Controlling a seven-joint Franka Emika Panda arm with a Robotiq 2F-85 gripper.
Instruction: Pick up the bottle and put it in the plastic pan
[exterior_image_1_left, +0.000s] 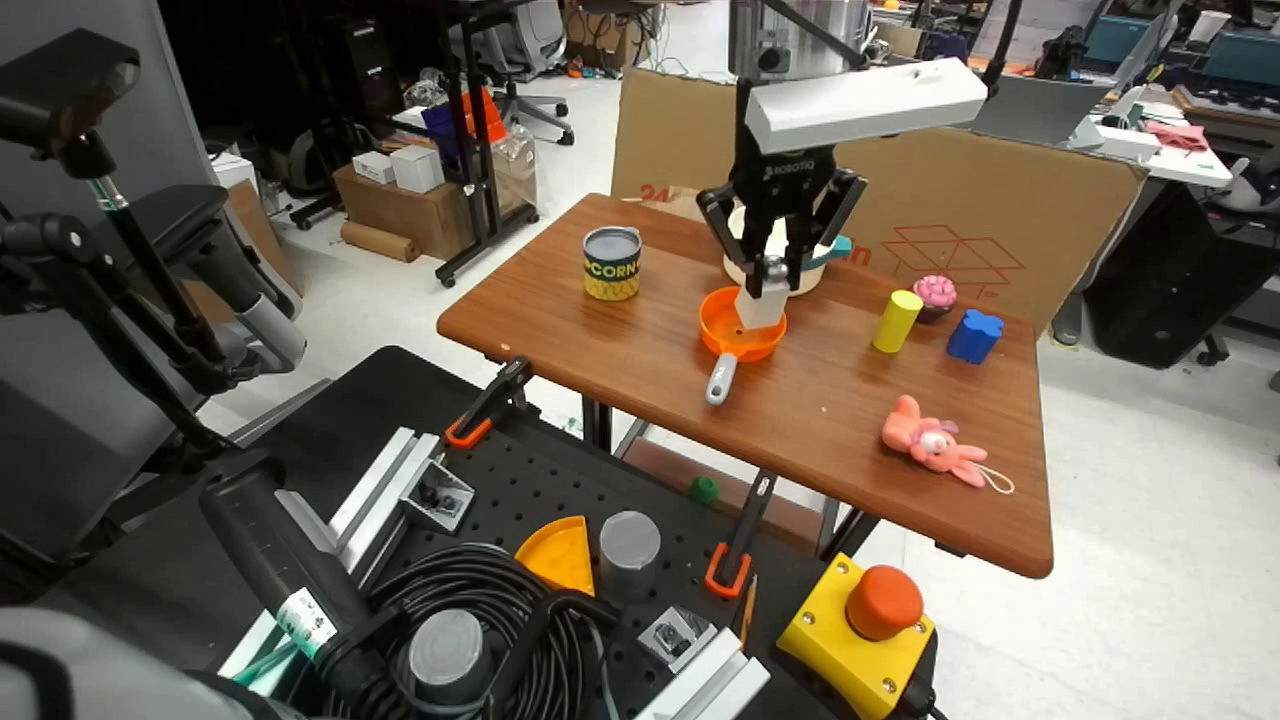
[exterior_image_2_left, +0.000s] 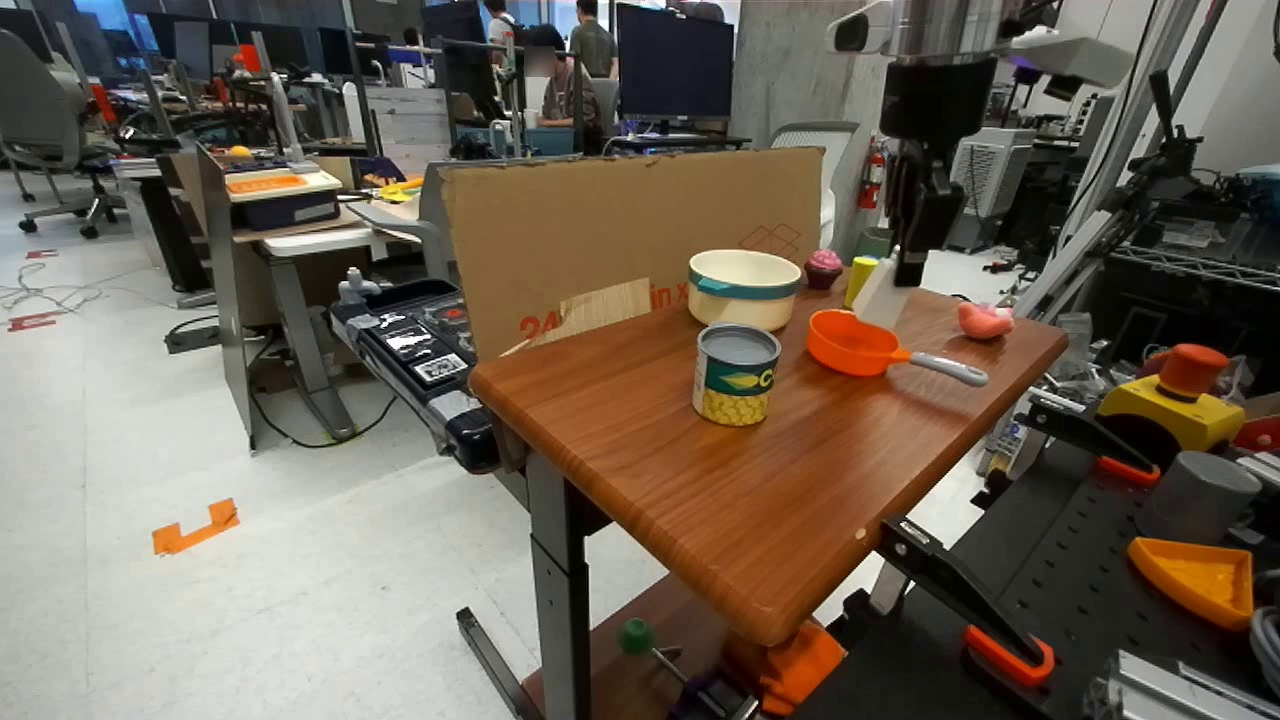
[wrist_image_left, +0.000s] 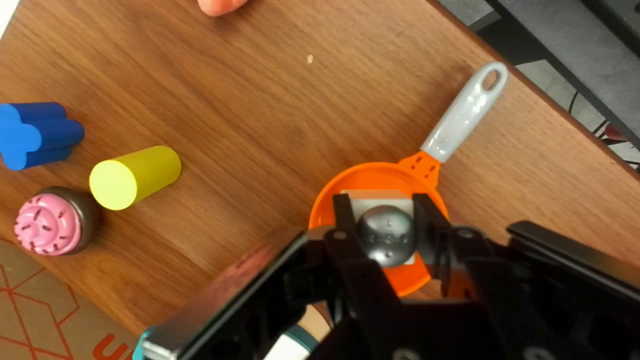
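Noted brown wooden tabletop (exterior_image_1_left: 660, 345) backed by cardboard (exterior_image_2_left: 620, 220), with pale floor (exterior_image_2_left: 250, 600) around and desks (exterior_image_2_left: 330, 238), chairs (exterior_image_2_left: 45, 110) and monitors (exterior_image_2_left: 675, 65) beyond. Observed on tabletop: corn can (exterior_image_1_left: 612, 265), teal-rimmed bowl (exterior_image_2_left: 742, 312), yellow cylinder (exterior_image_1_left: 897, 322), blue block (exterior_image_1_left: 974, 337), pink plush (exterior_image_1_left: 930, 440). Found gripper (exterior_image_1_left: 774, 284) clenched on white bottle (exterior_image_1_left: 760, 312) near silver top (wrist_image_left: 386, 235). Located white bottle tilted between and below fingertips (wrist_image_left: 344, 215), within outline of orange pan (exterior_image_2_left: 845, 350) in wrist view. Cannot confirm contact with orange pan.
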